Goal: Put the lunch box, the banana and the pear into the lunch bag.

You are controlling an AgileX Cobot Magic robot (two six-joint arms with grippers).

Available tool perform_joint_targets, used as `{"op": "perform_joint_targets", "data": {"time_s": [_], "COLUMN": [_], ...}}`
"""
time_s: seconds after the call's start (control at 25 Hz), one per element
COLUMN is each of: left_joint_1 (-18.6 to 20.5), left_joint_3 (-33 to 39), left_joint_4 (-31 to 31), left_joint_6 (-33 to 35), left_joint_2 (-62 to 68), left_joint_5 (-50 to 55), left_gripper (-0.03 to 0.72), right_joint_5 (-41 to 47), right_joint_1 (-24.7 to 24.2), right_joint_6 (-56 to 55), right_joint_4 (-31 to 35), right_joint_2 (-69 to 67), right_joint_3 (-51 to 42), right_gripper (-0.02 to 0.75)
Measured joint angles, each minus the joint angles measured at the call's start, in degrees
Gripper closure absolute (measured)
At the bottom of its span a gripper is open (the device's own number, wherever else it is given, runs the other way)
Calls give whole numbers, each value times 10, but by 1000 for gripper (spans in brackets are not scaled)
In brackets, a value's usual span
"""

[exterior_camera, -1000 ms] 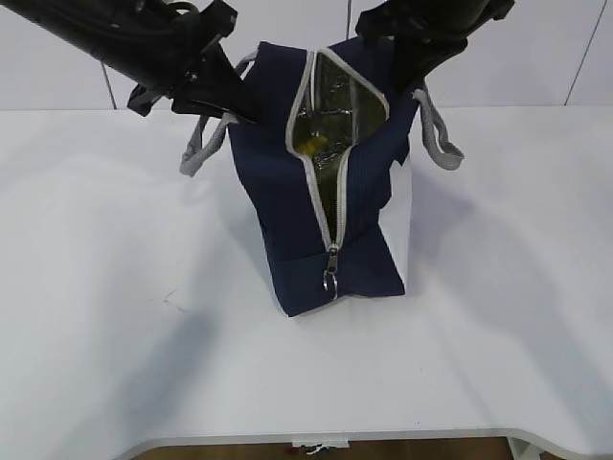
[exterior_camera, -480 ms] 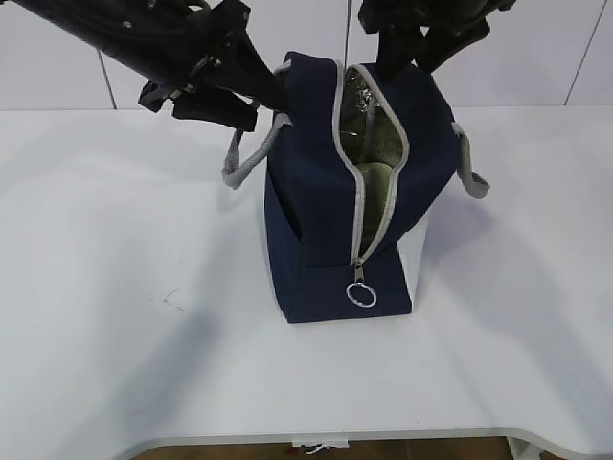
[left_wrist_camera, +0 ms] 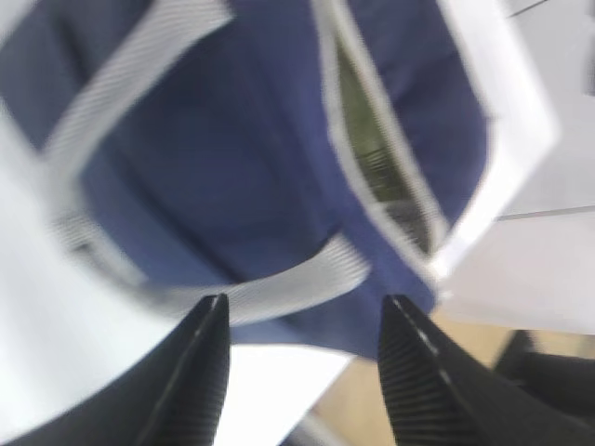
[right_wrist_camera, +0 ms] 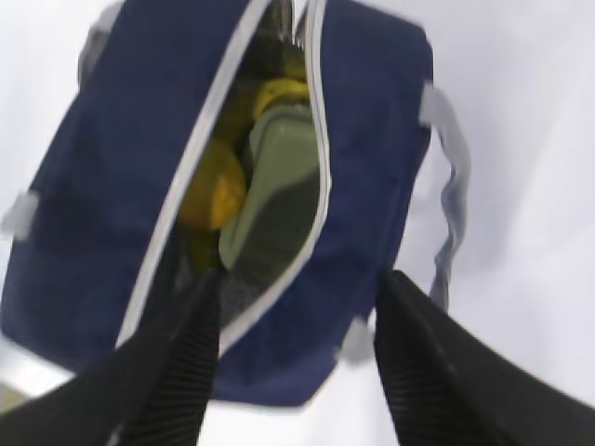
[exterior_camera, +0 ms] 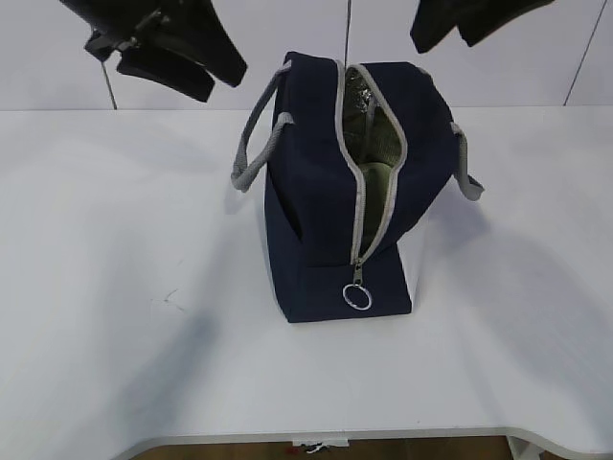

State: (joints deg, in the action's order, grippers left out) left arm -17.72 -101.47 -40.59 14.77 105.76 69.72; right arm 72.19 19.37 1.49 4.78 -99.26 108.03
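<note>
**Bag loaded, both grippers clear**

Left gripper [left_wrist_camera: 302,358]: jaws apart, nothing between them, hanging above the bag's near grey handle [left_wrist_camera: 279,288]. Right gripper [right_wrist_camera: 293,353]: jaws apart, empty, looking at a slant into the zip opening.

Lunch bag [exterior_camera: 316,192] stands upright mid-table, zip open on top, pull ring [exterior_camera: 357,297] at 6 o'clock on the front face. Inside: lunch box [right_wrist_camera: 279,177] on edge, green lid showing; yellow fruit [right_wrist_camera: 212,197] at its 9 o'clock, more yellow at 12. Banana vs pear: cannot tell.

Handling guess: soft fabric walls, will sag if pinched; glass box makes it bottom-heavy. Grab both webbing handles, not the zip edge.
</note>
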Motion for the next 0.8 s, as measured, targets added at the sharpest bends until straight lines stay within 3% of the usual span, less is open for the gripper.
{"op": "perform_joint_targets", "data": {"time_s": [0.16, 0.28, 0.4, 0.72, 0.8], "left_joint_1": [-6, -22, -28, -29, -29], "left_joint_3": [4, 29, 74, 197, 211], "left_joint_4": [121, 179, 189, 212, 214], "left_joint_6": [-34, -42, -43, -45, -45], "left_joint_2": [-26, -60, -93, -175, -191], "left_joint_5": [6, 9, 10, 11, 11], "left_gripper": [325, 333, 335, 335, 335], "right_joint_5": [0, 0, 0, -5, -39], "right_joint_1": [0, 0, 0, 0, 0], "right_joint_6": [-3, -5, -5, -15, -15], "right_joint_4": [18, 41, 49, 47, 63], "right_joint_2": [78, 135, 179, 189, 189], "right_joint_3": [-103, -180, -236, -261, -292], "right_gripper": [323, 333, 335, 335, 335]}}
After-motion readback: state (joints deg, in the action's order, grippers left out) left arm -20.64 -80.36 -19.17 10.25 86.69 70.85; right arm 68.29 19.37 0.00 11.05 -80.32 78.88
